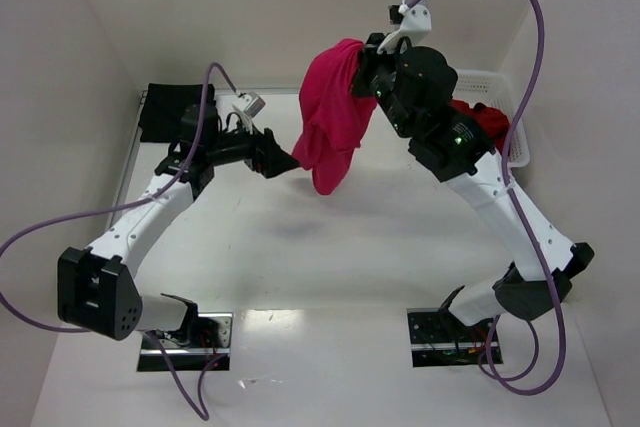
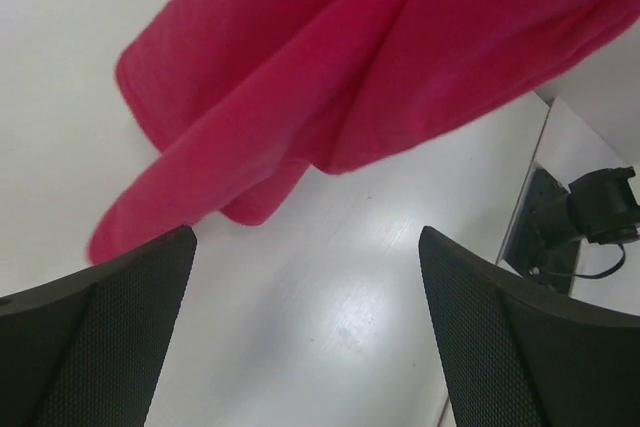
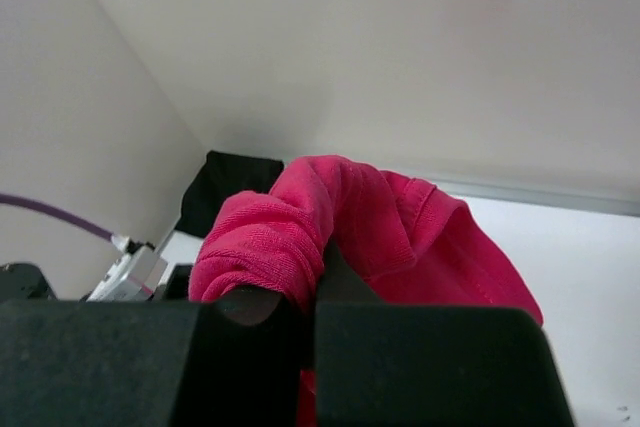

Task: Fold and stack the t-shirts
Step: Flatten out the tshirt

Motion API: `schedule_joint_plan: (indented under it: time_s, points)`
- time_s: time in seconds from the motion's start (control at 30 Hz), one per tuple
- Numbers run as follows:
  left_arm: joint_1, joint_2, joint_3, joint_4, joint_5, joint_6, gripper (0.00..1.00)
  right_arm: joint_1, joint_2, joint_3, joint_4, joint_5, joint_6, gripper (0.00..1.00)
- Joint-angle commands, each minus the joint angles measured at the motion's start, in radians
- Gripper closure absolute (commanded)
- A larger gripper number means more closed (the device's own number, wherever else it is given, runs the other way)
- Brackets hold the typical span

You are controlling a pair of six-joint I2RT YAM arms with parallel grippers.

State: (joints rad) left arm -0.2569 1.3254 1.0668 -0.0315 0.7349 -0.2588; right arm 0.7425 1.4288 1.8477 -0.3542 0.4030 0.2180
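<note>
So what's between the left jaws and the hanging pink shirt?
Nothing. The left wrist view shows the left jaws open, short of the shirt, with only bare table showing in the gap.

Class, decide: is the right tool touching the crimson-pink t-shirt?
Touching. The right wrist view shows the crimson-pink t-shirt bunched up and pinched between the closed fingers of the right tool.
</note>
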Motion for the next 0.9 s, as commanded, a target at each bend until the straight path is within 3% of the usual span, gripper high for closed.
schedule_joint_plan:
  time_s: [0.0, 0.4, 0.6, 0.87]
  points:
    - [-0.014, 0.053, 0.007, 0.117, 0.023, 0.088, 0.02, 0.005, -0.007, 0.065, -0.011, -0.044, 0.04, 1.0]
    - [-0.094, 0.253, 0.091, 0.065, 0.101, 0.224, 0.07, 0.005, -0.027, 0.196, -0.098, -0.064, 0.078, 1.0]
    - [-0.154, 0.288, 0.091, 0.116, 0.196, 0.191, 0.07, 0.005, -0.018, 0.209, -0.098, -0.046, 0.069, 1.0]
    - [-0.186, 0.298, 0.11, 0.002, 0.182, 0.234, 0.09, 0.005, -0.018, 0.209, -0.089, 0.051, 0.024, 1.0]
